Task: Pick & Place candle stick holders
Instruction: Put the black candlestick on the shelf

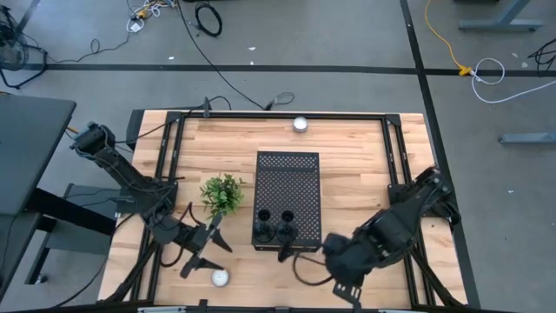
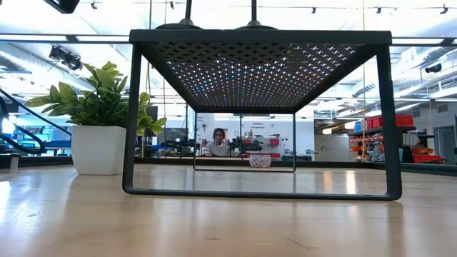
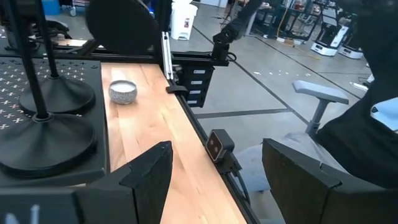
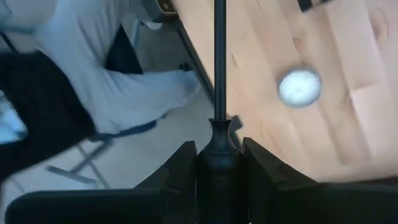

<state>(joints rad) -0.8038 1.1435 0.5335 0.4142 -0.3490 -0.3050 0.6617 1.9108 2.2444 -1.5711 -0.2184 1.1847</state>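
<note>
Two candle stick holders (image 3: 46, 134) stand on the perforated box (image 3: 15, 74), a white candle (image 3: 122, 91) beside them on the table (image 3: 155, 124).

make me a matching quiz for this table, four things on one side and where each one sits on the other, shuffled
Things:
1. potted plant
2. candle stick holder in the right gripper
3. two candle stick holders
4. white candle

Places:
A. standing on the black perforated box, at its near end
B. by the table's far edge
C. clamped between the fingers, near the table's front edge
D. left of the box

Pairs: 1-D, 2-C, 3-A, 4-B
</note>
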